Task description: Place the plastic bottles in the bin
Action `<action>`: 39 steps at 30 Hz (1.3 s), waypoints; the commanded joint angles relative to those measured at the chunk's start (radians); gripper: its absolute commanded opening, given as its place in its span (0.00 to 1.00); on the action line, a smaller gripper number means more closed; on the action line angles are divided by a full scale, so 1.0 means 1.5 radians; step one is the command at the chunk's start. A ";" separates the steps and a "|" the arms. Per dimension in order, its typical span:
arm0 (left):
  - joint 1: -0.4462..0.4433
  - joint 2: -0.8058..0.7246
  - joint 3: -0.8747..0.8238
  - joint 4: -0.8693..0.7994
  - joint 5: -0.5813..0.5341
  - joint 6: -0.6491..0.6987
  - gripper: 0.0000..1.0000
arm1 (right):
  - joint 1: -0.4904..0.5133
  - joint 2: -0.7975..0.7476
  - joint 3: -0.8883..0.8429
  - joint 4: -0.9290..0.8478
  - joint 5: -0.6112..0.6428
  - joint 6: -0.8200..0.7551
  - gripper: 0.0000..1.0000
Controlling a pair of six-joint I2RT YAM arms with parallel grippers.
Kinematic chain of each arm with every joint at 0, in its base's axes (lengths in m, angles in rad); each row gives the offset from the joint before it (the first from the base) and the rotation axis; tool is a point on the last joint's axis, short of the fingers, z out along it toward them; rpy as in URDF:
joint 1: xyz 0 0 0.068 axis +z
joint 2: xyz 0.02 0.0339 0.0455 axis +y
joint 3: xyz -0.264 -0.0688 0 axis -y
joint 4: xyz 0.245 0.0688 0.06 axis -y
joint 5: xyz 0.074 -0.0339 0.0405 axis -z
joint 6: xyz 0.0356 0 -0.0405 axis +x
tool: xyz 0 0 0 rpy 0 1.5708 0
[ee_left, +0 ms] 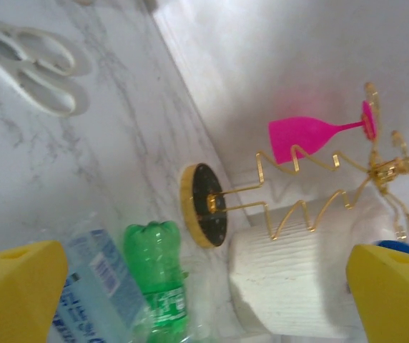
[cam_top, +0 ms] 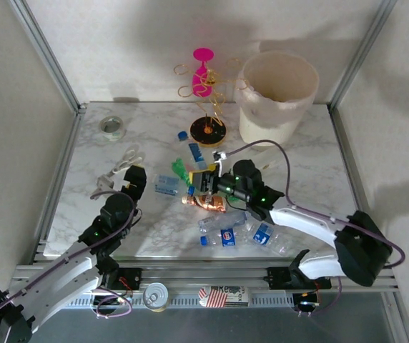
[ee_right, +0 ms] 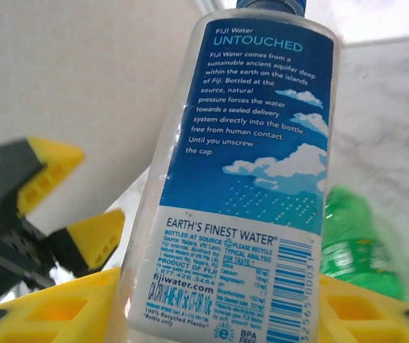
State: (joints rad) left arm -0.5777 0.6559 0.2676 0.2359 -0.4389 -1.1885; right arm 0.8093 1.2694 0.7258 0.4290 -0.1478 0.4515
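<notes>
Silver metal shows nearest: a tin can (cam_top: 155,295) stands on the front rail, between the two arm bases. Behind it, on the marble table (cam_top: 312,164), several clear bottles (cam_top: 222,234) with blue labels lie close together near the front edge, beside the right arm. A little farther lies an orange-brown bottle (cam_top: 206,204), just in front of the right gripper (cam_top: 206,184).

This gripper is closed on a Fiji bottle (ee_right: 240,179). In the right wrist view the clear bottle with its blue label stands between the two yellow pads (ee_right: 54,314), with its blue cap pointing away from the camera. Whether it is lifted off the table I cannot tell.

A green bottle (cam_top: 181,171) lies between the two grippers, and one more clear bottle (ee_left: 94,286) lies next to it. The left gripper (cam_top: 134,177) is at the left of this group. Its jaws are wide apart and hold nothing, and in the left wrist view its pads are at the two lower corners.

White scissors (cam_top: 124,158) lie just beyond the left gripper, and a tape roll (cam_top: 111,127) lies farther, near the left back corner. At the middle of the back a gold wire stand (cam_top: 212,107) rises from a black disc, with a pink glass (cam_top: 203,71) by its top. The bin (cam_top: 276,89) stands upright at the right back of the table, well apart from the held bottle; what is inside it I cannot tell
</notes>
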 commanded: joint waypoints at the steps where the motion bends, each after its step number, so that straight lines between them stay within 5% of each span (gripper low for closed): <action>1: 0.010 0.022 -0.013 0.029 0.044 -0.002 1.00 | -0.029 -0.059 0.006 -0.051 0.058 -0.045 0.53; 19: 0.024 0.292 0.104 0.065 0.291 0.112 1.00 | -0.233 -0.125 0.225 -0.159 0.150 -0.113 0.50; 39: 0.024 0.188 0.051 0.007 0.253 0.108 1.00 | -0.441 0.209 0.592 -0.375 0.001 -0.068 0.50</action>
State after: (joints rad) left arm -0.5514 0.9623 0.3641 0.2806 -0.0273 -1.0348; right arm 0.1692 1.5425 1.5482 -0.0532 -0.0917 0.3176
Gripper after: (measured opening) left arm 0.995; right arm 0.508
